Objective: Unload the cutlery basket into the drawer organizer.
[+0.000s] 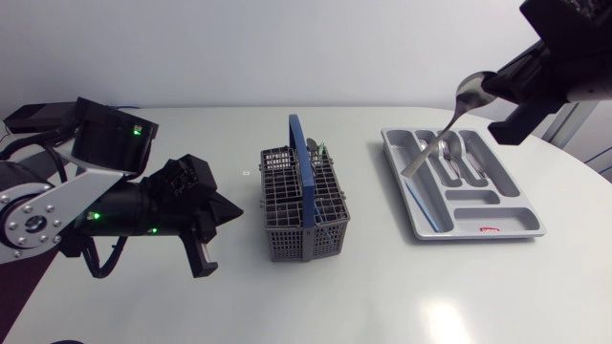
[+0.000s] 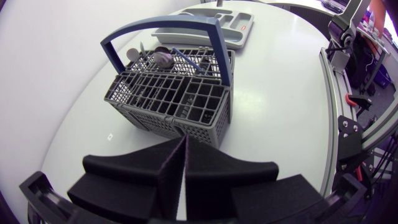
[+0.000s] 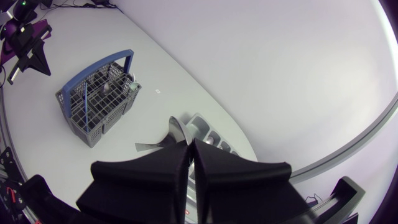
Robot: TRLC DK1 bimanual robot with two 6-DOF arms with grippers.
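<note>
The grey cutlery basket (image 1: 304, 203) with a blue handle stands mid-table and holds a few pieces of cutlery (image 2: 163, 58) at its far end. The grey drawer organizer (image 1: 521, 229) lies to its right, with some cutlery (image 1: 461, 158) in its middle slots. My right gripper (image 1: 494, 86) hangs high over the organizer, shut on a metal spoon (image 1: 448, 122) whose handle slants down toward the tray. The right wrist view shows the spoon (image 3: 173, 135) gripped between the shut fingers (image 3: 189, 149). My left gripper (image 1: 236, 208) is shut and empty, just left of the basket (image 2: 174, 99).
The left gripper's fingertips (image 2: 183, 155) point at the basket's near wall, a short gap away. The organizer (image 2: 239, 28) sits right of the basket near the table's rounded edge. Bare white tabletop lies in front of both containers.
</note>
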